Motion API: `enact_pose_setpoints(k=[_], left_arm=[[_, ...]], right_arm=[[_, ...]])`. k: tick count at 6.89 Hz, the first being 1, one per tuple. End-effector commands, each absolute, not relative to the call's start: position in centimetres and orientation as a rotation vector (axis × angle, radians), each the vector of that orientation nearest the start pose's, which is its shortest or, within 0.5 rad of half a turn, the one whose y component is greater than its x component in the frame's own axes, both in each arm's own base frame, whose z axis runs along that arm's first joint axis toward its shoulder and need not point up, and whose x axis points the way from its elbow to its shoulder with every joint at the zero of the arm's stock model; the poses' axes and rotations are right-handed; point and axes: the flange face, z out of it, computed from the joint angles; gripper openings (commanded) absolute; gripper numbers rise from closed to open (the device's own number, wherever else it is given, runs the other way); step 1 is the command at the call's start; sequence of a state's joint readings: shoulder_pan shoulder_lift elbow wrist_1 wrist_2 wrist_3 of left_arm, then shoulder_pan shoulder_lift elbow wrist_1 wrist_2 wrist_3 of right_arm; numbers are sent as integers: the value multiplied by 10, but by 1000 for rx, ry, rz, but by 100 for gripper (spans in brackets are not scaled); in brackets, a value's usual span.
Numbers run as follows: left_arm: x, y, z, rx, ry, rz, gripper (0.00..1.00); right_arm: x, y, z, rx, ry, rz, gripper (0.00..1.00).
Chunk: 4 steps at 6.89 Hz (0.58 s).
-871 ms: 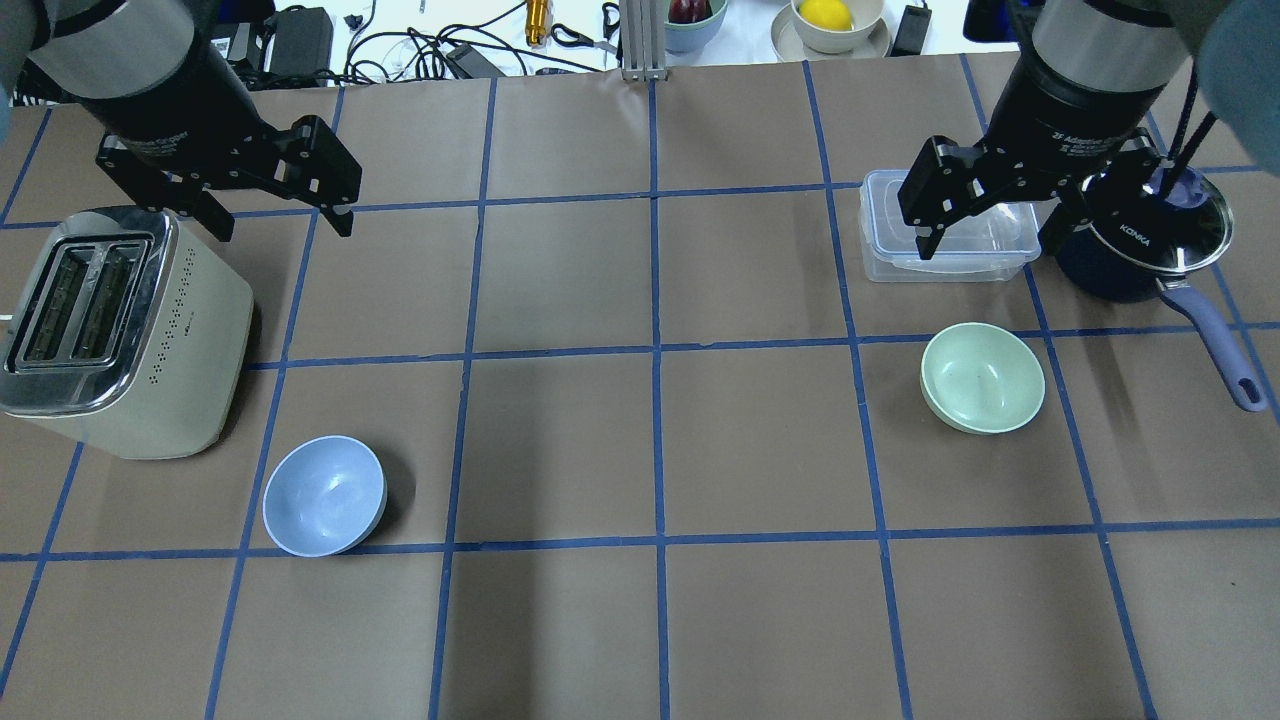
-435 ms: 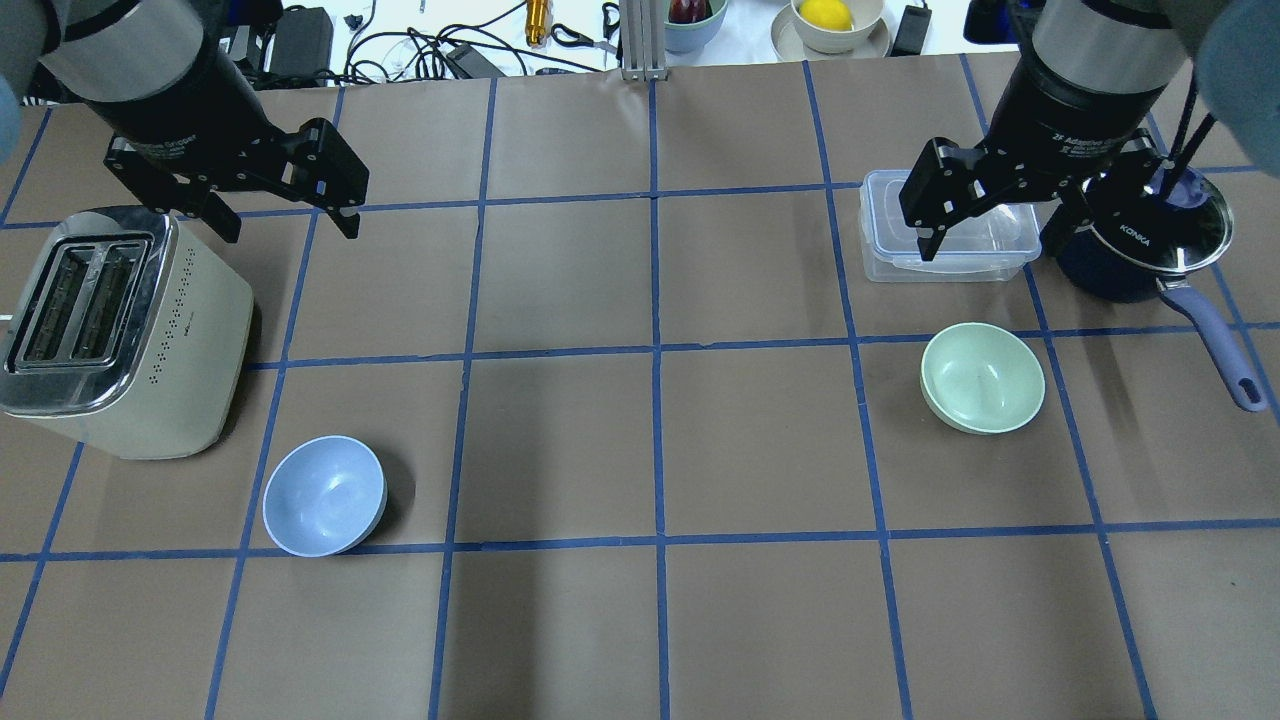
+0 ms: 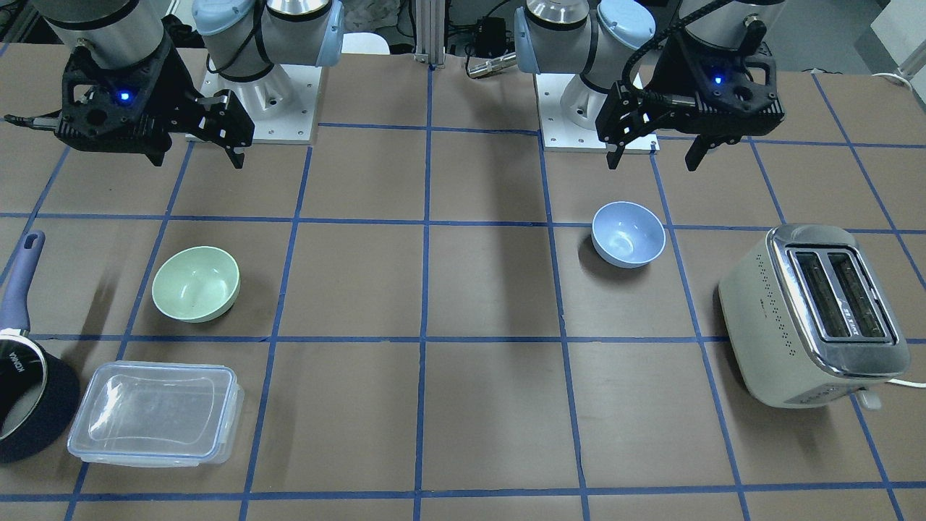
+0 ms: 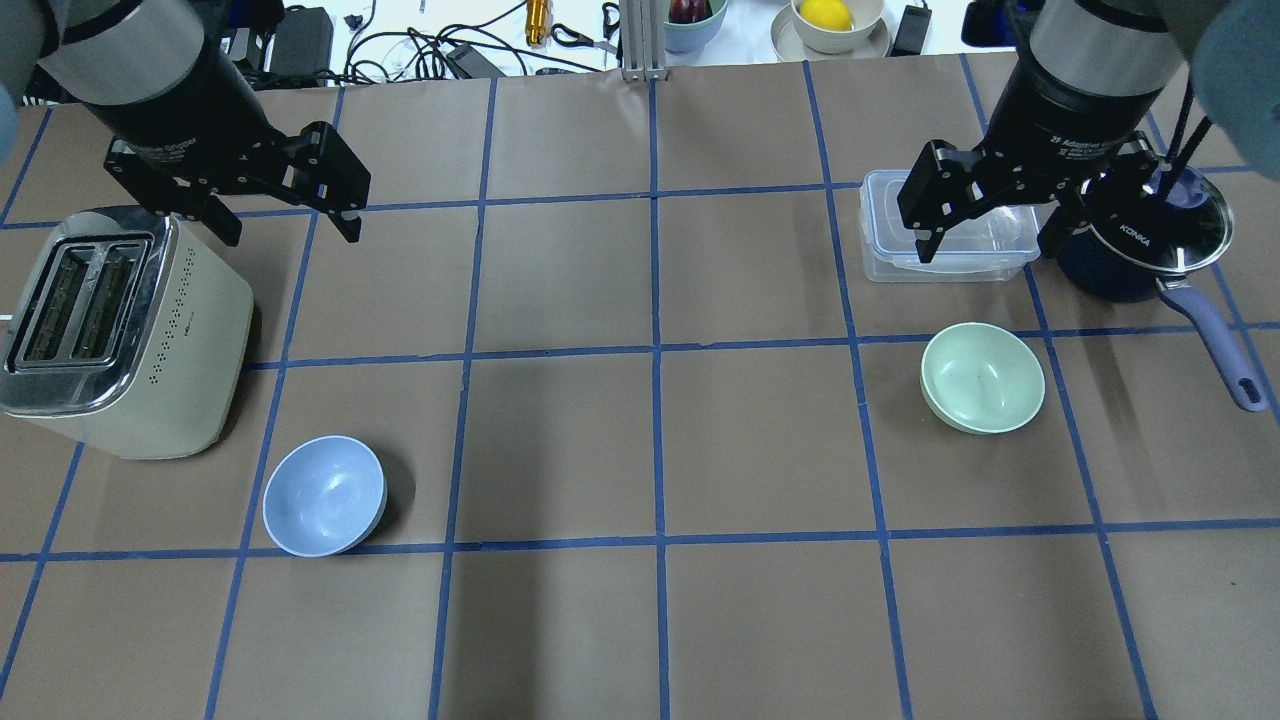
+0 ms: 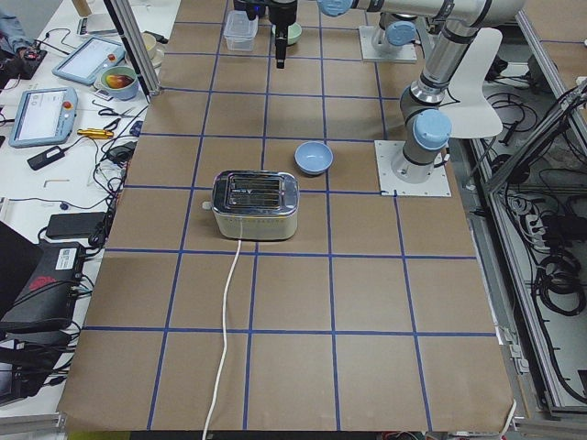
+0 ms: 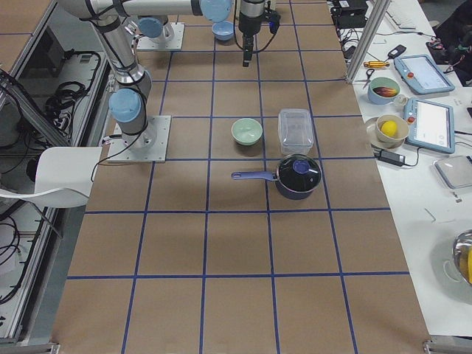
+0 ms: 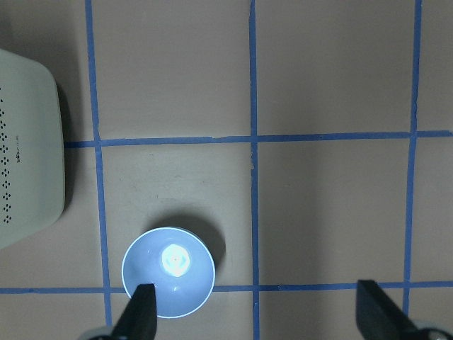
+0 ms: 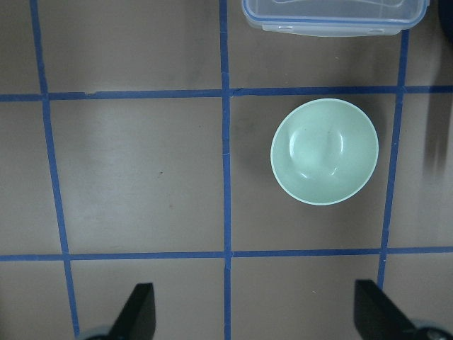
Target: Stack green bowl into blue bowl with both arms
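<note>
- Right now the green bowl (image 4: 983, 377) sits upright on the brown, blue-taped table (image 4: 650, 450), on the robot's right side. It is near a clear lidded container (image 3: 155, 412) and a dark blue saucepan (image 6: 299, 175), touching neither.
- The blue bowl (image 4: 324, 495) stands upright on the robot's left side, well apart from the green bowl. It is close to a cream toaster (image 4: 120, 330) but not against it.
- The left gripper (image 4: 290, 233) hangs above the table with its fingers spread wide, grasping nothing. In the overhead view it shows by the toaster's far end. Its wrist camera looks straight down on the blue bowl, which appears beside one fingertip.
- The right gripper (image 4: 985, 248) hovers in the air, likewise released and empty. In the overhead view it overlaps the container and the saucepan's rim. In its wrist view the green bowl lies between the two fingertips' lines, nearer one side.
- Neither bowl is touched by a gripper, and both bowls are bare inside.
</note>
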State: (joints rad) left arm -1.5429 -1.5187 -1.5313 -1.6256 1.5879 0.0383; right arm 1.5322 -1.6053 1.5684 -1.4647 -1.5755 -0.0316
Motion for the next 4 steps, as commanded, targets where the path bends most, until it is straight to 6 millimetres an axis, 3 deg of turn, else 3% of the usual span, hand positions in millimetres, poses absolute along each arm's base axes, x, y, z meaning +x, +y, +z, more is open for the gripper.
enact_pose_setpoints(k=[1, 2, 3, 4], left_arm=[[-118, -474, 523, 14, 3122, -26, 100], [-118, -466, 501, 15, 3124, 46, 100], [-112, -456, 445, -12, 3124, 210, 100], [-112, -450, 393, -32, 3125, 212, 100]], right_arm=[[114, -475, 495, 5, 3140, 111, 100], [115, -475, 497, 17, 3142, 104, 100], [115, -475, 499, 19, 3143, 99, 100], [114, -477, 496, 21, 3145, 109, 100]])
